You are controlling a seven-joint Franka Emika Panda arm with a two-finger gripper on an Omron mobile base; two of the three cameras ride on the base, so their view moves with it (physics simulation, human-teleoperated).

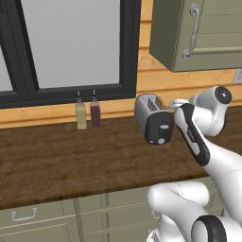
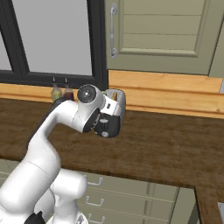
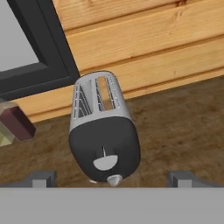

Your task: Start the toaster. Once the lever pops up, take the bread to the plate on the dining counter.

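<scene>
The small rounded silver-grey two-slot toaster [image 1: 153,120] is standing on the dark wood-grain worktop [image 1: 71,160], toward its back edge, close under the pale wooden wall boards [image 1: 156,80] and well apart from the two slim bottles [image 1: 88,112] that are sitting further along the same back edge below the black-framed window [image 1: 71,47]. The two-finger gripper [image 3: 113,178] is hanging right in front of the toaster's dark grey end panel [image 3: 106,151], with its two small dark fingertips [image 3: 43,178] standing spread wide to either side of that panel and pinching nothing. The toaster's long axis is running away from the hand toward the wall, so the end panel with its lever slot and small pale knob [image 3: 114,179] is facing the hand, nearly between the tips. A square light-brown slice of bread [image 3: 106,94] is sitting in one of the two slots on top, the one lying to the right in the hand view. The lever looks not yet pressed, so starting the toaster is probably the step in hand, and it likely calls for a short downward push on that near end panel.
</scene>
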